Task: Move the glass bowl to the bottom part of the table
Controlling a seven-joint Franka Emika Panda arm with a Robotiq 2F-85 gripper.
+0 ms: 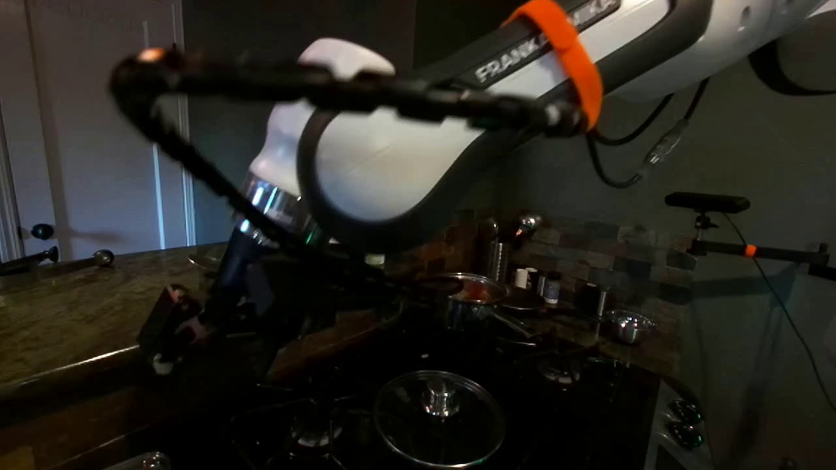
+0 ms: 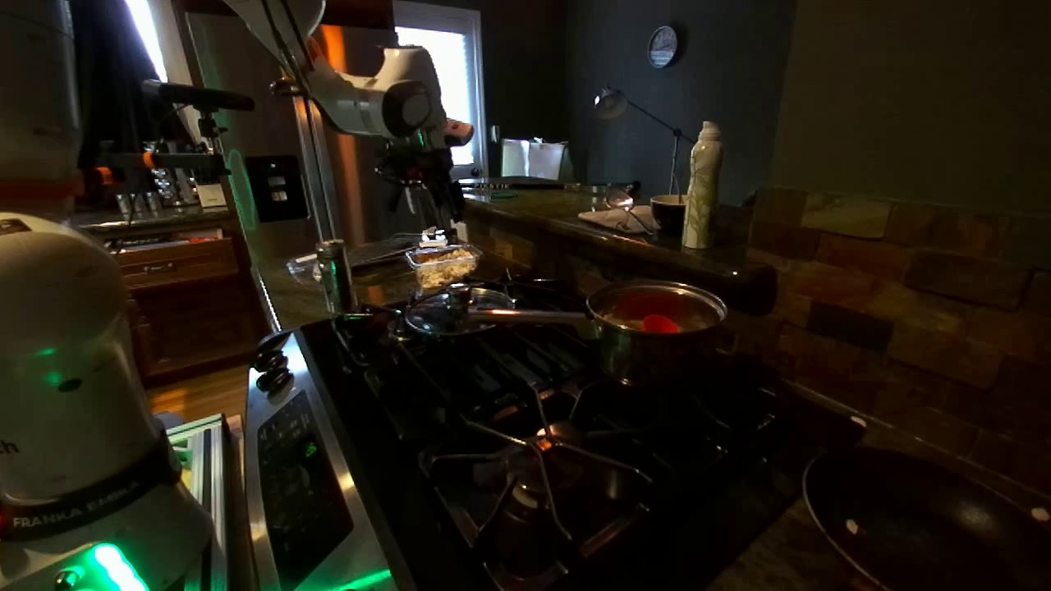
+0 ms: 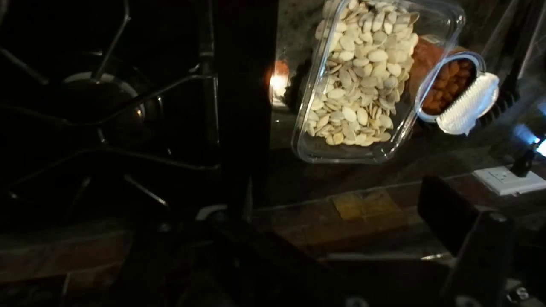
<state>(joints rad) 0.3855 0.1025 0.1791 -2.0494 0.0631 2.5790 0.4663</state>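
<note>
The glass bowl [image 3: 360,81] is a clear, straight-walled container of pale beige seeds. It sits on the lower stone countertop beside the stove, in the upper middle of the wrist view and beyond the stove in an exterior view [image 2: 443,267]. The table's raised, dark greenish-brown stone part shows in both exterior views [image 1: 59,307] [image 2: 558,212]. My gripper [image 3: 330,209] is open and empty, its dark fingers wide apart, with the bowl apart from them. In an exterior view the gripper [image 2: 429,205] hangs above and behind the bowl. In an exterior view its dark fingers are hard to make out.
An opened tin of almonds [image 3: 450,83] stands beside the bowl. A metal shaker [image 2: 334,275] stands near the stove edge. A glass pot lid [image 1: 439,399] and a pot with a red spoon [image 2: 657,353] are on the black stovetop. A brick-faced riser [image 3: 362,207] backs the lower counter.
</note>
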